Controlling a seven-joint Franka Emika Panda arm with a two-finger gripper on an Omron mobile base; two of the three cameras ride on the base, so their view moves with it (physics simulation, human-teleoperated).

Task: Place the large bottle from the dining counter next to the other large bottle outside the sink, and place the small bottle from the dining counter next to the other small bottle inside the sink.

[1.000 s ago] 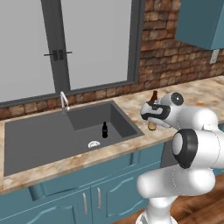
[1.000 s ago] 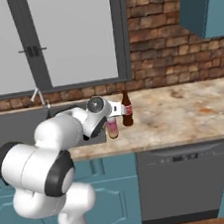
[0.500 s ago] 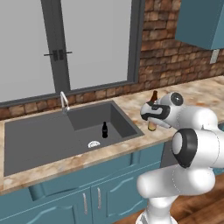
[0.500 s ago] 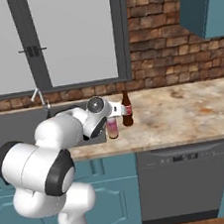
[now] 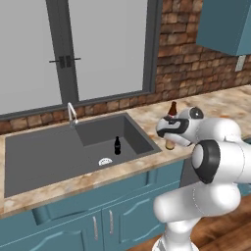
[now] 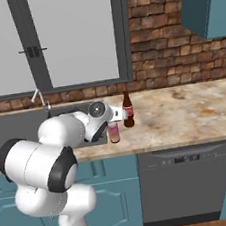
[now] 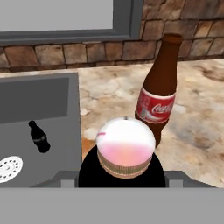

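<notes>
Tool (image 7: 124, 175) clamped on pink-yellow bottle (image 7: 126, 146), standing beside red-labelled bottle (image 7: 158, 94).

The pink bottle (image 7: 125, 146) is sitting at the bottom centre, seen from above, its white cap facing the camera and its body fading to pink below. A dark round mass is surrounding its base, hiding the finger tips. The brown bottle (image 7: 158, 92) with the red label is standing upright just beside it, behind and to the right, on the marbled counter (image 7: 192, 109). The sink (image 7: 39, 105) is lying to the left, its edge running just beside the pink bottle. A small dark bottle (image 7: 38, 136) is standing inside the basin near the drain (image 7: 8, 168). A brick wall (image 7: 87, 50) is running along the back
</notes>
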